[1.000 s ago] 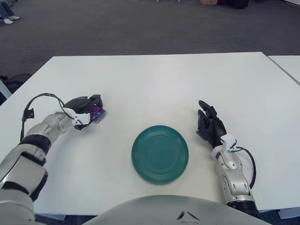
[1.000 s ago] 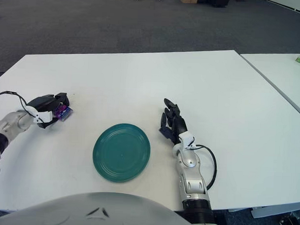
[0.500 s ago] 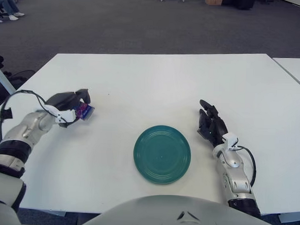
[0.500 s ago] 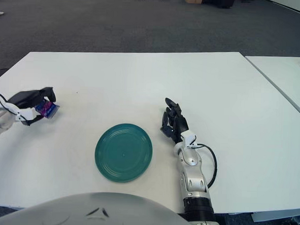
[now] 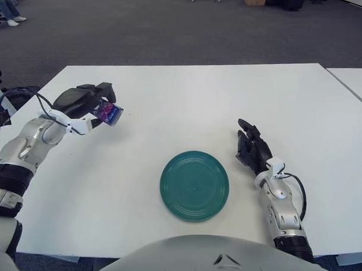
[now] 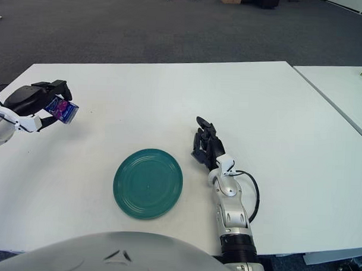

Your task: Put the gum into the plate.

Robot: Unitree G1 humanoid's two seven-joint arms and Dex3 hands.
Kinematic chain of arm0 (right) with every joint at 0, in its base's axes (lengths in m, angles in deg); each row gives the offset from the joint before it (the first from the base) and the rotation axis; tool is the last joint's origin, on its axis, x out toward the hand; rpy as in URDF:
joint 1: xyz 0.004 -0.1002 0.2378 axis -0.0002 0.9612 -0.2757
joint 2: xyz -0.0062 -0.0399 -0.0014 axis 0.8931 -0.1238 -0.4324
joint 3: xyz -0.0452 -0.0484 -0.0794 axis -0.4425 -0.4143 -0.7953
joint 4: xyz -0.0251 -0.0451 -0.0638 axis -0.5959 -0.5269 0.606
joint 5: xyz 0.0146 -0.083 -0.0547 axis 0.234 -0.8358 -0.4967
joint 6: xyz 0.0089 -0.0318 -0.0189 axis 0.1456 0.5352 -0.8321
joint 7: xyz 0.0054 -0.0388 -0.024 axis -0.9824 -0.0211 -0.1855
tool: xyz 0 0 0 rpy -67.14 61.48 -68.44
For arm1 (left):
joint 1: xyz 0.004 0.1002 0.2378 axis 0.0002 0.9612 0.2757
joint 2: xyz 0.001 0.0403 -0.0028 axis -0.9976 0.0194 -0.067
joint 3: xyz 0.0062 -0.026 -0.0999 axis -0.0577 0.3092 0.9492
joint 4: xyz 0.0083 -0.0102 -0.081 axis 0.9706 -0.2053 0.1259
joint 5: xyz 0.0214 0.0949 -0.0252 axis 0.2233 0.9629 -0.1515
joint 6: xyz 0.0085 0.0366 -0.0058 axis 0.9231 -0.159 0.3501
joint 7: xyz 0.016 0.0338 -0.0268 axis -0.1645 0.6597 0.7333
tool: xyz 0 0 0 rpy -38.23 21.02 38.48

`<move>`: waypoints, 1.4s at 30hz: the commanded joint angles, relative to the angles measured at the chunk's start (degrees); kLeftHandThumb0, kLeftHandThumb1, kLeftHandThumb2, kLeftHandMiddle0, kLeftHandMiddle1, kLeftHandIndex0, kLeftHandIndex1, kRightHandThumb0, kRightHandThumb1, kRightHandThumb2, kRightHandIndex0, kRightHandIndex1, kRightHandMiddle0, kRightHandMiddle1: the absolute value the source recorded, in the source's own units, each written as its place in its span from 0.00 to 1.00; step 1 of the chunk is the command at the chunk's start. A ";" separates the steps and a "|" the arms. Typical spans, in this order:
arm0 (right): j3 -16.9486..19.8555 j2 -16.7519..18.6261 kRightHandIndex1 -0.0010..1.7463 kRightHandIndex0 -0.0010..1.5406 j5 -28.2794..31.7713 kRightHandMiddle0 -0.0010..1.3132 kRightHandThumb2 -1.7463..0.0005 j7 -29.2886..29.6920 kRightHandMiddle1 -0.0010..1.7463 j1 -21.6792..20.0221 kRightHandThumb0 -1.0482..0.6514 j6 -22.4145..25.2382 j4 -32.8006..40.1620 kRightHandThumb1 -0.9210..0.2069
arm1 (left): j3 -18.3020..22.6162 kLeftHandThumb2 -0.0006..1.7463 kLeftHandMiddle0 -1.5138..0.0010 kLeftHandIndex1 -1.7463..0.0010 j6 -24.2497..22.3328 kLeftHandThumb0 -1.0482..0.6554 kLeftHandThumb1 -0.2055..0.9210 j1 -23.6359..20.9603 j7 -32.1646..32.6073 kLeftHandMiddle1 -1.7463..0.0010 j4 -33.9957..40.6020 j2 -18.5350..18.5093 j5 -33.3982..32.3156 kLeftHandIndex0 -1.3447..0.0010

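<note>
Left eye view, near to far: one green plate [image 5: 195,185] sits closest to you, on the white table [image 5: 188,100] and with nothing in it. Just to its right is the right hand [image 5: 252,153], idle, fingers loosely extended and holding nothing; it shows low against the table, but you can't confirm contact from here. Farther out and well to the plate's left is the left hand [image 5: 84,103], fingers clamped around the gum [image 5: 109,113], a small purple-and-blue pack.

Where the gum is: sticking out of the left hand on the side facing the plate. It looks raised off the table rather than resting on it. A shadow shows underneath in both eye views.

Step in hand, as I read it: grasp is done, carry to the plate is not. You're at the start of the transport leg.

Next move calls for:
- Swing the left hand to its right and back toward the body, until the gum is above the plate's middle.
- Keep the hand high enough that the pack clears the plate's rim.
- Lower, then open the fingers; the pack is light, so a release from close above should keep it inside.
- Leave the right hand where it is; it's just beside the plate's far edge from the left hand, out of the path.

Count: one gum pack, one plate, two hands, one working table. A second table's corner [image 5: 354,79] shows far right.
</note>
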 commanded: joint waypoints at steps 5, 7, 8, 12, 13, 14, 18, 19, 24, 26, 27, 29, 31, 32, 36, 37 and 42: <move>0.03 0.26 0.01 0.11 0.61 0.00 0.43 -0.28 0.26 1.75 0.26 2.48 -2.32 0.00 | 2.93 0.80 0.49 0.00 -3.21 0.62 0.36 2.93 -3.61 0.11 8.48 1.70 -2.44 0.63; 0.04 0.33 0.01 0.11 0.58 0.00 0.43 -0.23 0.27 1.71 0.26 2.40 -2.47 0.00 | 3.21 0.80 0.48 0.00 -5.15 0.62 0.35 3.57 -5.06 0.12 12.51 2.38 -2.34 0.63; 0.04 0.34 0.01 0.11 0.57 0.00 0.43 -0.24 0.27 1.68 0.26 2.33 -2.58 0.00 | 3.27 0.80 0.48 0.00 -6.19 0.62 0.35 3.80 -5.79 0.12 14.52 2.85 -2.29 0.62; 0.07 0.41 0.01 0.12 0.72 0.00 0.43 -0.39 0.27 1.49 0.26 2.11 -2.99 0.00 | 3.33 0.81 0.49 0.00 -9.91 0.62 0.34 4.31 -8.28 0.11 20.01 4.48 -1.63 0.62; 0.05 0.43 0.01 0.12 0.74 0.00 0.43 -0.40 0.27 1.45 0.26 2.09 -3.06 0.00 | 3.35 0.81 0.49 0.00 -10.75 0.62 0.34 4.47 -8.88 0.10 21.19 4.81 -1.48 0.62; 0.03 0.46 0.01 0.12 0.74 0.00 0.43 -0.40 0.27 1.40 0.26 2.11 -3.10 0.00 | 3.13 0.82 0.50 0.00 -12.06 0.62 0.34 4.58 -9.90 0.10 23.12 5.23 -1.13 0.62; -0.04 0.54 0.00 0.12 0.65 0.00 0.43 -0.34 0.27 1.27 0.25 2.13 -3.12 0.00 | 2.51 0.81 0.51 0.00 -15.74 0.62 0.36 4.98 -12.74 0.09 28.25 6.96 -0.52 0.63; -0.07 0.58 0.00 0.12 0.61 0.00 0.43 -0.31 0.27 1.25 0.25 2.12 -3.11 0.00 | 2.34 0.80 0.51 0.00 -16.46 0.62 0.36 5.09 -13.36 0.09 29.38 7.53 -0.57 0.63; -0.21 0.79 0.00 0.12 0.61 0.00 0.42 -0.33 0.27 1.49 0.26 2.03 -2.88 0.00 | 0.73 0.78 0.53 0.00 -17.98 0.62 0.40 4.81 -16.28 0.08 34.35 10.02 -0.72 0.66; -0.34 0.75 0.00 0.12 0.52 0.00 0.43 -0.45 0.27 1.65 0.26 1.87 -2.77 0.00 | -0.87 0.78 0.54 0.00 -18.13 0.62 0.40 3.94 -17.50 0.06 36.51 10.73 0.99 0.66; -0.43 0.75 0.00 0.11 0.44 0.00 0.43 -0.48 0.27 1.73 0.26 1.78 -2.71 0.00 | -1.49 0.80 0.54 0.00 -18.18 0.62 0.39 3.60 -17.97 0.05 37.34 10.97 1.77 0.66; -0.58 0.70 0.00 0.11 0.26 0.00 0.43 -0.49 0.26 1.85 0.25 1.54 -2.67 0.00 | -2.52 0.81 0.54 0.00 -18.03 0.61 0.38 3.07 -18.56 0.03 38.42 11.54 3.26 0.65; -0.68 0.75 0.00 0.11 0.01 0.00 0.43 -0.24 0.26 1.96 0.25 1.18 -2.68 0.00 | -3.62 0.84 0.53 0.00 -17.66 0.61 0.34 3.10 -18.77 0.01 39.26 12.56 4.39 0.63; -0.71 0.80 0.00 0.11 -0.09 0.00 0.43 -0.10 0.25 1.99 0.25 1.04 -2.70 0.00 | -3.96 0.86 0.53 0.00 -17.58 0.61 0.33 3.25 -18.86 0.01 39.56 13.02 4.71 0.62; -0.75 0.88 0.00 0.10 -0.24 0.00 0.43 0.18 0.24 2.16 0.25 1.51 -2.36 0.00 | -5.16 0.91 0.50 0.00 -17.85 0.61 0.26 3.92 -19.24 0.00 41.59 15.02 5.90 0.58; -0.80 0.92 0.00 0.10 -0.29 0.00 0.43 0.30 0.24 2.21 0.25 1.62 -2.27 0.00 | -5.29 0.92 0.49 0.00 -17.95 0.61 0.24 4.04 -19.47 0.00 42.11 15.34 6.12 0.56; -0.98 0.98 0.00 0.09 -0.66 0.00 0.44 1.09 0.23 2.39 0.25 2.43 -1.86 0.00 | -8.01 0.94 0.47 0.01 -17.48 0.61 0.21 3.73 -21.27 0.00 45.36 17.24 8.65 0.53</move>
